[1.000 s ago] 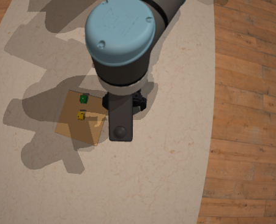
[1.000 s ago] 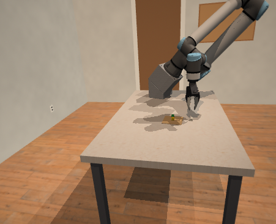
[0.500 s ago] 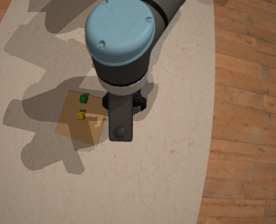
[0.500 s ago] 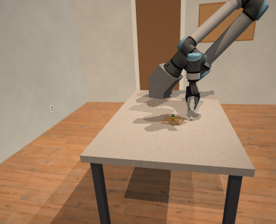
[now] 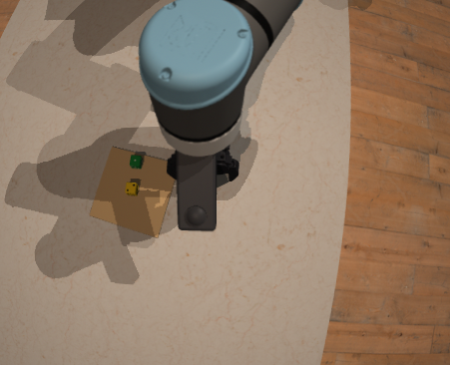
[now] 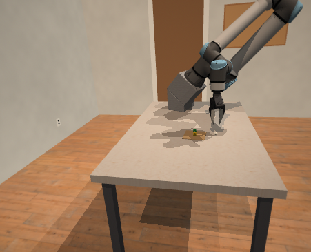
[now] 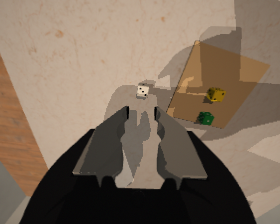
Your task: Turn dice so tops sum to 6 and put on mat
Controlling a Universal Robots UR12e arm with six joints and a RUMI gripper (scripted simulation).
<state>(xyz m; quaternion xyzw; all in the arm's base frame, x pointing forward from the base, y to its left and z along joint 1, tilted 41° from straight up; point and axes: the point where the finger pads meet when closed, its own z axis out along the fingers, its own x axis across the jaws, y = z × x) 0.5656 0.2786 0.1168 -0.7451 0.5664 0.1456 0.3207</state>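
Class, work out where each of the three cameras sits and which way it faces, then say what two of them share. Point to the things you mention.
Top: above the table point(image 5: 260, 299) point(image 6: 187, 162) point(image 7: 66, 65), facing down; wrist and forearm show.
Exterior: beyond the table's near end, looking along it towards the arm's base point(image 6: 185, 93); the arm and jaws show.
Wrist: on the arm's end, looking past the jaws at the white die point(image 7: 142, 91); the jaws fill the foreground.
Top and wrist share the mat point(image 5: 106, 199) point(image 6: 188, 137) point(image 7: 191, 65).
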